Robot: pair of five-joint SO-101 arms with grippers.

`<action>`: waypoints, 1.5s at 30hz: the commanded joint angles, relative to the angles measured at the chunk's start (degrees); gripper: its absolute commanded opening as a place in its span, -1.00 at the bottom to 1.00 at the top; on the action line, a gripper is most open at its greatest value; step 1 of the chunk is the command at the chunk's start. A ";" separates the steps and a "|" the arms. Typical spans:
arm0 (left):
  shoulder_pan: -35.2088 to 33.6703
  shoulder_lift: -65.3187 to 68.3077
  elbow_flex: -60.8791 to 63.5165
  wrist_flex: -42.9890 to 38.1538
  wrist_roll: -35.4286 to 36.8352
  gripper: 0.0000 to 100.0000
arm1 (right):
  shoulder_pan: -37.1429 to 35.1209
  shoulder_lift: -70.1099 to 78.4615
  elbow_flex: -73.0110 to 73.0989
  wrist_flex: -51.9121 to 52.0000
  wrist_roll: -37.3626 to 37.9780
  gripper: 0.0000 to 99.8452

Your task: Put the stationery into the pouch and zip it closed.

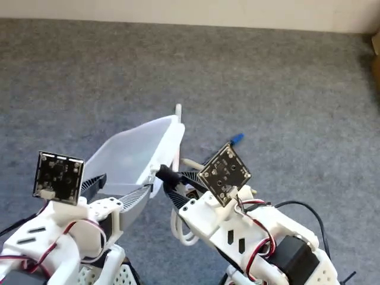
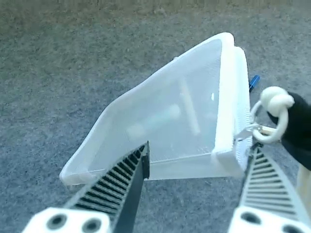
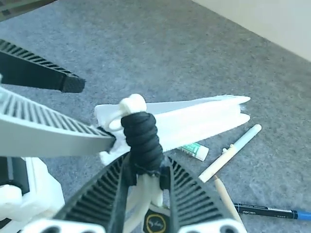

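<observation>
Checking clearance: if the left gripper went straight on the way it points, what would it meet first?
The pouch: its translucent wall sits directly ahead of the open left gripper, seemingly almost touching, though depth is unclear.

— What colour is the pouch?
— Frosted white and see-through, with a fine mesh weave. Its pull is wound in black cord and sits on a white loop.
— And the stationery?
— A white pen, a cream stick, and a black pen with a blue end. The tube is white with green marks.
— Underneath?
— The carpet is grey and finely speckled.
</observation>
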State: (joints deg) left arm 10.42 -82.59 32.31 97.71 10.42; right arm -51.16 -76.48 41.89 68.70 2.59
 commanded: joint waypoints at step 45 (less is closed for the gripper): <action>-11.47 0.92 5.76 0.00 -17.58 -0.70 | 1.89 -1.36 -9.71 14.64 0.35 -0.99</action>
State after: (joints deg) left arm 0.31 -82.59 37.93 96.04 -2.68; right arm -50.11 -76.40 36.79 82.42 2.77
